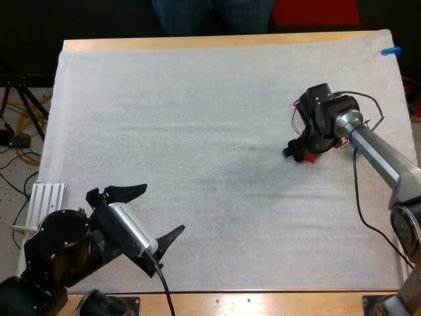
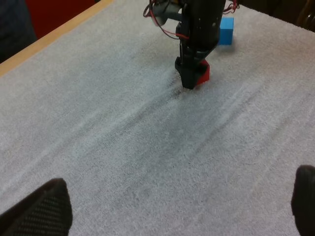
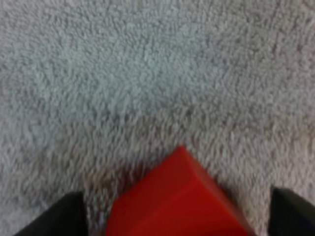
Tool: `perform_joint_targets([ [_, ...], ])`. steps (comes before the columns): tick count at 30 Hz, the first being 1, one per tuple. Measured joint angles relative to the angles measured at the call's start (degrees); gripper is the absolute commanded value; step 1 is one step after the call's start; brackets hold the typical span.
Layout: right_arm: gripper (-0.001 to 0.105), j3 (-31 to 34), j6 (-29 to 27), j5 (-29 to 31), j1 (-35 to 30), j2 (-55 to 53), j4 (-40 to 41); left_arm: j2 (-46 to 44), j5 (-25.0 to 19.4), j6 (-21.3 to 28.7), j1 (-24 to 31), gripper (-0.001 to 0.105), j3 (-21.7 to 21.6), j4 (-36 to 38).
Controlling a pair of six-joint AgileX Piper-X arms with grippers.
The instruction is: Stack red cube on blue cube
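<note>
Weight is unlikely to matter here: the red cube (image 3: 177, 201) looks like a small, hard-edged block, probably light and quite stiff. Its smooth faces could slip if it is pinched on a corner. It lies on the white mat (image 1: 197, 118) that covers the worktop (image 1: 197, 43), low between the fingers (image 3: 69, 216) of the right tool (image 1: 299, 153). Those fingers stand apart, one on either side, with a strip of mat showing between each finger and the cube, so the tool straddles the cube and is clamped on nothing.

Seen from that tool, the cube seems turned, with one corner pointing straight ahead. As things stand, the fingers would meet edges rather than flat faces. I would square the tool to two opposite faces and close around mid-height or a little above. That leaves the underside free to seat. A moderate squeeze should do, since a block like this will not give and needs no crushing force. The mat's soft pile may let the cube rock or twist as the fingers touch it.

The blue cube (image 2: 226, 30) sits just beyond the right tool, near the red one but not touching it. The left tool (image 1: 161, 209) is well away from both cubes, its fingers spread wide and empty.
</note>
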Motion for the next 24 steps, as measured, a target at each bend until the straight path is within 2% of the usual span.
perform_joint_targets([
  [2,0.041,0.00,0.56,0.00,0.00,0.01,0.00,0.00,0.00,0.00,0.00,0.087,0.00,0.00],
  [5,0.029,-0.47,0.57,0.00,0.00,0.01,0.00,0.00,0.00,0.00,0.00,0.087,0.00,0.00],
  [13,0.030,-4.93,0.73,0.16,0.00,-0.85,5.83,0.00,0.00,0.00,0.00,0.087,0.00,0.00],
  [24,0.030,-6.33,0.73,5.37,-0.91,-9.68,7.87,0.00,0.00,0.00,0.00,0.087,0.00,0.00],
])
